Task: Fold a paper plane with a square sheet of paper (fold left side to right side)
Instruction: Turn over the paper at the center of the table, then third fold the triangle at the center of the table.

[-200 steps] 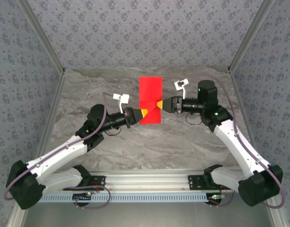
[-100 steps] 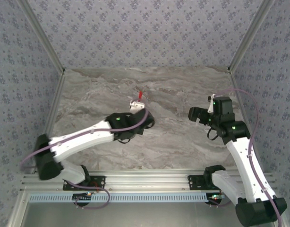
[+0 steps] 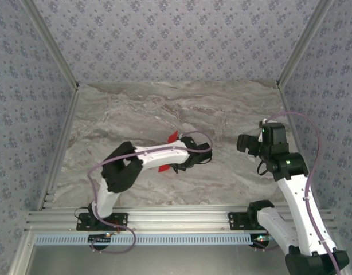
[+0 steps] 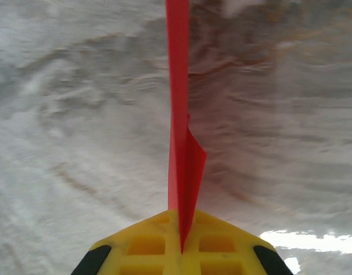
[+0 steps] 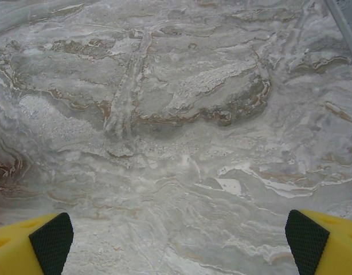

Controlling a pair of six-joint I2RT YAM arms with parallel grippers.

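The square sheet of paper (image 4: 178, 114) is bright red and folded narrow. In the left wrist view it stands edge-on and runs straight away from the jaws over the table. My left gripper (image 4: 180, 216) is shut on its near end, the yellow fingers (image 4: 141, 243) pressed together around it. Whether it has the paper plane's shape I cannot tell. From above, red bits of the sheet (image 3: 172, 137) stick out on either side of the left forearm, which reaches right across the table's middle. My right gripper (image 5: 177, 246) stands wide open over bare marble, at the right (image 3: 243, 143), apart from the paper.
The grey marbled table (image 3: 124, 114) is walled in by patterned panels at the back and sides. The aluminium rail (image 3: 176, 220) with both arm bases runs along the near edge. The left arm's elbow (image 3: 120, 169) folds back over the near-left part of the table.
A second ago both grippers held the red sheet flat at mid-table. The right gripper has let go, opened and drawn back right. The left arm has swung the sheet edge-on and nearer.
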